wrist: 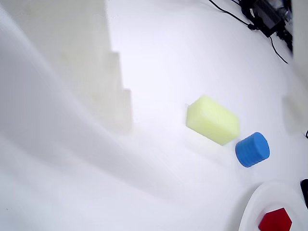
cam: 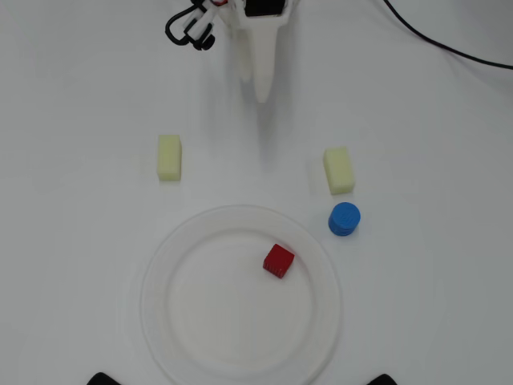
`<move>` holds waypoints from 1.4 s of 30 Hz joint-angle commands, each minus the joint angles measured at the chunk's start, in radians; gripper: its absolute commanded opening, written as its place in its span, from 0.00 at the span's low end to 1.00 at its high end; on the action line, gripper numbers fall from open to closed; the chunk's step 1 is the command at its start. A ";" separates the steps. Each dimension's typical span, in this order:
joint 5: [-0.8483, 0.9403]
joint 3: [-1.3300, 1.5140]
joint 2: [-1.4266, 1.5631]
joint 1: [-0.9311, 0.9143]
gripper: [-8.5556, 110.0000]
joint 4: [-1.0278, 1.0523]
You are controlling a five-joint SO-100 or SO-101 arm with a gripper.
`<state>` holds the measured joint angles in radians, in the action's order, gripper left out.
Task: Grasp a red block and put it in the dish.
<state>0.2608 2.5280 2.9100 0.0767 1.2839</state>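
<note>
The red block (cam: 278, 261) lies inside the dish (cam: 164, 265), right of its centre and near the inner edge of the rim. My white gripper (cam: 261, 95) is at the top of the overhead view, well away from the dish, its fingers drawn together into one point with nothing between them. In the wrist view a blurred white finger (wrist: 72, 77) fills the left side. That view catches the red block (wrist: 275, 221) on the dish (wrist: 248, 214) in the bottom right corner.
Two pale yellow blocks lie above the dish, one on the left (cam: 169, 156) and one on the right (cam: 338, 170). A blue cylinder (cam: 344, 218) stands just off the dish's upper right rim. A black cable (cam: 433, 40) crosses the top right.
</note>
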 commanded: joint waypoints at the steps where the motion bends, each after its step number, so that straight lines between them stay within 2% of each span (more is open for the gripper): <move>1: -0.008 0.121 0.245 -0.043 0.29 0.026; 5: -0.009 0.313 0.526 -0.092 0.28 0.098; 12: -0.087 0.419 0.537 -0.121 0.27 0.112; 19: -0.098 0.477 0.538 -0.058 0.07 0.110; 25: -0.161 0.526 0.538 -0.043 0.07 0.114; 33: -0.143 0.549 0.540 0.032 0.07 0.118; 42: -0.138 0.629 0.540 0.032 0.07 0.110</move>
<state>0.1135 3.0572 3.2750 0.0951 1.3560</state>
